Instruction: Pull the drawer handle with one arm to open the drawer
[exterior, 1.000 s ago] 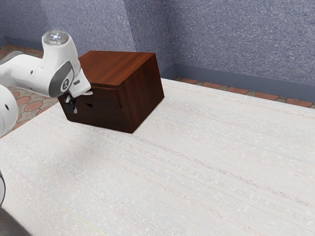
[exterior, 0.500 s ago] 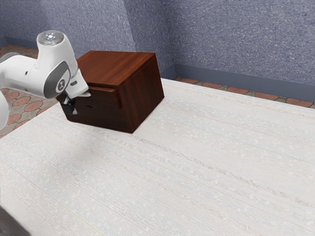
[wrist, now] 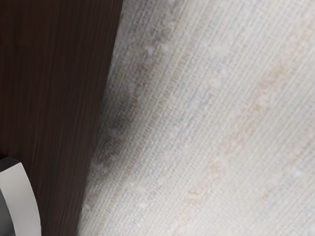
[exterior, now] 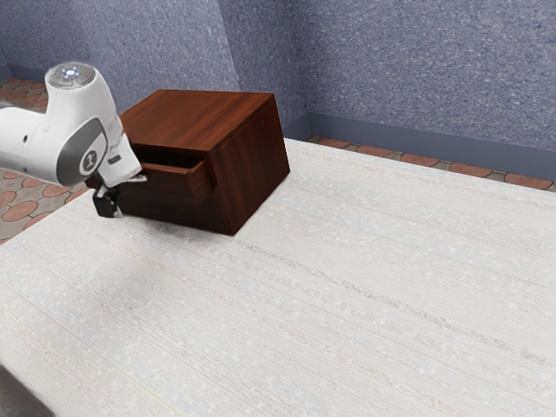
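The white Franka arm comes in at the exterior view's left, off the cabinet's front. Its black gripper hangs low at the left end of that front, on the side away from the cabinet's long flank. Whether the claw is wide, narrow or clamped on anything cannot be told. Next comes the drawer, a plain panel of dark reddish-brown wood with fine grain. It stands out from the cabinet's face, partly open, with a dark slot of shadow along its top edge under the cabinet's lid. The gripper is right against the drawer front's outer end, at its lower edge. The cabinet is a low box of the same glossy mahogany-coloured wood, with a lighter top and a darker flank. It rests on the pale, streaked wooden table, near the table's far corner, with blue-grey walls behind the cabinet. In the wrist view the dark wood front stands close before the hand and meets the pale tabletop. A pale grey curved bar lies against that wood, nearest the gripper.
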### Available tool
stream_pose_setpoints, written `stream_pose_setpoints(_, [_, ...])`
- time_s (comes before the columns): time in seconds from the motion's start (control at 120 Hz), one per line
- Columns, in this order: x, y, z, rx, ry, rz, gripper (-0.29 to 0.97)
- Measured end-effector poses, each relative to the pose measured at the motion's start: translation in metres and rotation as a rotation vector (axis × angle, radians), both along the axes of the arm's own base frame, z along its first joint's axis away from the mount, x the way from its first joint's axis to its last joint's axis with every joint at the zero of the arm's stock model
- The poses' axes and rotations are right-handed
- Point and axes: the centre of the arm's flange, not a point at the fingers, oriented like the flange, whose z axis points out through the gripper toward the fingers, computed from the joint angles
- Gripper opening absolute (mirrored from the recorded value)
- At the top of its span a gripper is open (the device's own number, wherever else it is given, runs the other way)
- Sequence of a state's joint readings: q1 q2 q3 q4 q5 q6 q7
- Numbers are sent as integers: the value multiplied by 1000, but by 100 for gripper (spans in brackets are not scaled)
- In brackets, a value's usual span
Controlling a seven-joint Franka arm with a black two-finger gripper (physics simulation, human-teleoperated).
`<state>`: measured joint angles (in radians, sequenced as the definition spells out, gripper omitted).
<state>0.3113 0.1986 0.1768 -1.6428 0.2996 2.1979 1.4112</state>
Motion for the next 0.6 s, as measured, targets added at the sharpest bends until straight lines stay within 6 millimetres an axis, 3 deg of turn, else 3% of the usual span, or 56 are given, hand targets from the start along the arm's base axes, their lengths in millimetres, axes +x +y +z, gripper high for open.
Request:
stream_pose_setpoints(0.5, [-30,-7,4,-11,6,9,60])
stream_pose_setpoints(0.6, [-35,-8,2,-16,11,11,66])
